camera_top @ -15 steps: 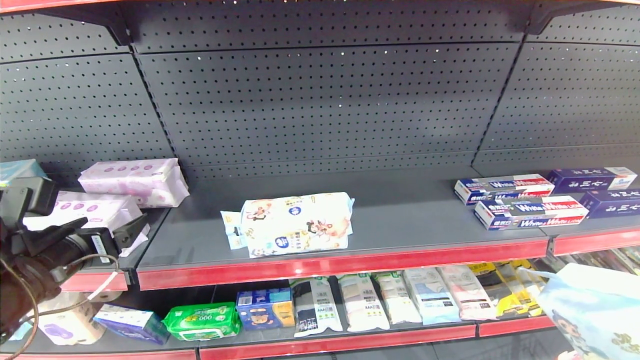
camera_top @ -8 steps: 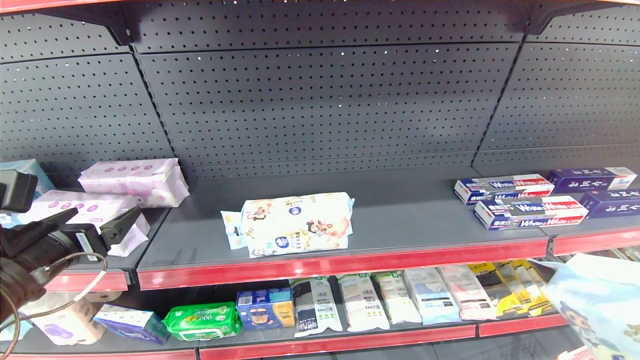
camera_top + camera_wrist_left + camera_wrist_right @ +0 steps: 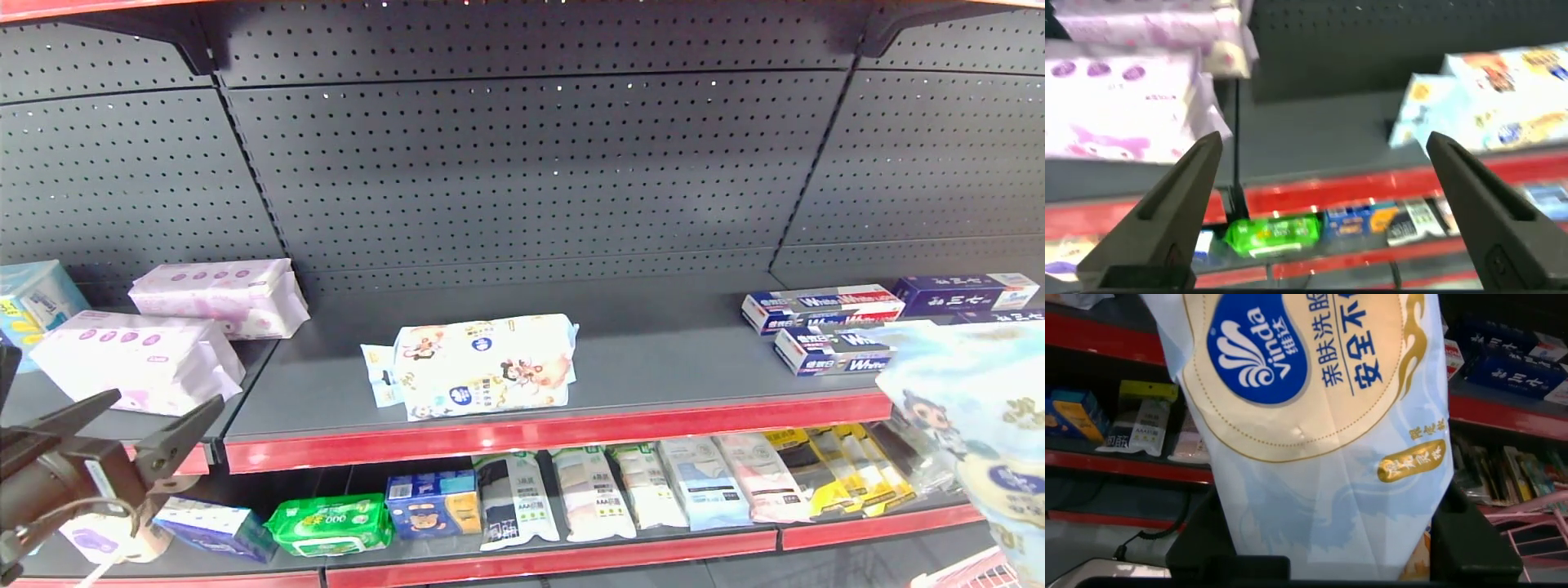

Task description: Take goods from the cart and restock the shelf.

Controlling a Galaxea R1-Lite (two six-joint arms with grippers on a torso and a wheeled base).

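Shelf (image 3: 653, 343) holds one tissue pack (image 3: 482, 365); right jaws clamp second pack (image 3: 980, 392).

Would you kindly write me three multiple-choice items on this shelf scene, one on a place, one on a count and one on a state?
1. Where does the green wipes pack lie?
A. on the lower shelf
B. beside the toothpaste boxes
C. in a pincer

2. How many lilac packs lie on the middle shelf?
A. one
B. two
C. four

3. How is the left pincer?
A. open and empty
B. shut on a box
C. shut on a pack

Answers: 1 A, it sits on the board under the middle shelf; 2 B, one lies behind the other at the left end; 3 A, its fingers stand wide apart with nothing between them.
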